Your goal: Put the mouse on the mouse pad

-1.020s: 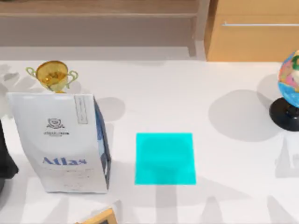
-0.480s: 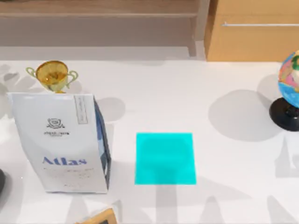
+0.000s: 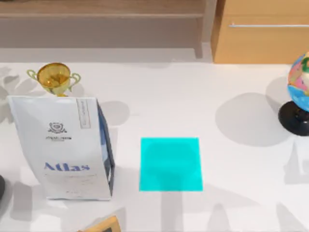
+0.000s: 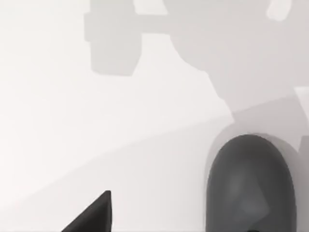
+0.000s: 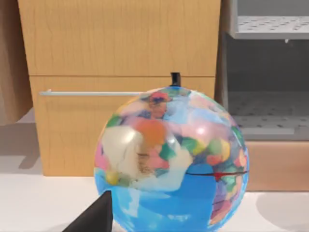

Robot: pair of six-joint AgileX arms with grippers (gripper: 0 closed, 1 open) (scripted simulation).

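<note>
The mouse [image 4: 248, 186] is a dark grey, rounded shape lying on the white table in the left wrist view. A black part of my left gripper [image 4: 91, 216] hovers above the table beside it, apart from it. A dark rounded sliver [image 3: 1, 186] at the top view's left edge, left of the white "Atlas" bag, looks like the same mouse. The mouse pad [image 3: 170, 164], a flat cyan sheet, lies at the table's middle with nothing on it. A black tip of my right gripper [image 5: 94, 216] sits in front of the globe [image 5: 171, 162] at the far right.
The white "Atlas" bag [image 3: 65, 147] stands between the mouse and the pad. A gold trophy [image 3: 54, 77] stands behind the bag. The globe [image 3: 299, 99] is at the right edge, and a wooden frame corner [image 3: 104, 226] is at the front. Wooden cabinets [image 3: 263, 34] line the back.
The black shape of my left arm at the top view's left edge has withdrawn out of that view. The dark rounded sliver is left there. Pad, bag and globe have not moved.
</note>
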